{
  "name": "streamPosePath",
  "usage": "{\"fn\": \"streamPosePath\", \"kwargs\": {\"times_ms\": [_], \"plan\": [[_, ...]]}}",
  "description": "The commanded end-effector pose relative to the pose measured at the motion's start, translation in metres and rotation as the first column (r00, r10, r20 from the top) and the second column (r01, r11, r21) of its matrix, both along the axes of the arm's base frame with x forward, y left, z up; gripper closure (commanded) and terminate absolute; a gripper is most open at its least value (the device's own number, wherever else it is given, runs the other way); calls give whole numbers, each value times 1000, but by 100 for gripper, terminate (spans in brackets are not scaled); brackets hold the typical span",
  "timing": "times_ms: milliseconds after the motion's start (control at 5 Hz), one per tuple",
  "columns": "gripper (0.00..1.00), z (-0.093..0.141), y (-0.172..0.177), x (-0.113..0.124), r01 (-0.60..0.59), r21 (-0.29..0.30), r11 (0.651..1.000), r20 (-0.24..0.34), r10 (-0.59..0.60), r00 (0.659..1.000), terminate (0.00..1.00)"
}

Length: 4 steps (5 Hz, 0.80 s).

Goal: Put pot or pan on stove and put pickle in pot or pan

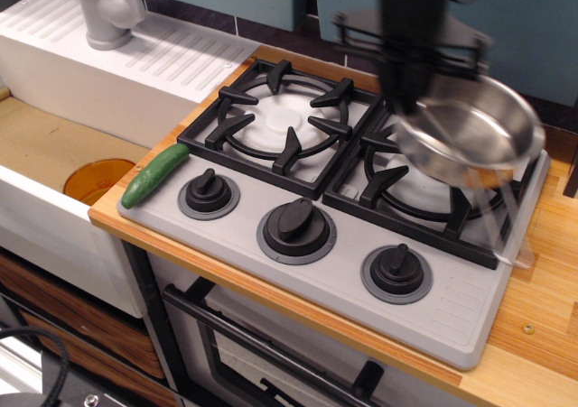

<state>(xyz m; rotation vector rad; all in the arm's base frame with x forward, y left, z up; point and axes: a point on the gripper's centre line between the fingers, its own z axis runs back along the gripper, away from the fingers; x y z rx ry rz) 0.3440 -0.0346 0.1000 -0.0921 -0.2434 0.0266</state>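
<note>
Observation.image shows our gripper (417, 96) clamped on the rim of the pan (470, 141), tilted above the stove (452, 308) at its right burner. The pickle (155, 174) lies on the stove's left edge, pointing back-right. It looks light, stiff, slippery; we should pinch its middle.

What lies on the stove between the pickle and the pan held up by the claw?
In the only view, between the pickle and the pan lie the left burner grate and the left knob of the stove.
</note>
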Motion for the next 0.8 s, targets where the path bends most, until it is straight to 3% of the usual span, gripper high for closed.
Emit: {"fn": "streamPosePath", "kwargs": {"times_ms": [0, 600], "plan": [[100, 22, 40, 24, 56, 5, 998, 122, -56, 991, 0], [100, 5, 109, 39, 108, -1, 994, 152, -106, 983, 0]]}}
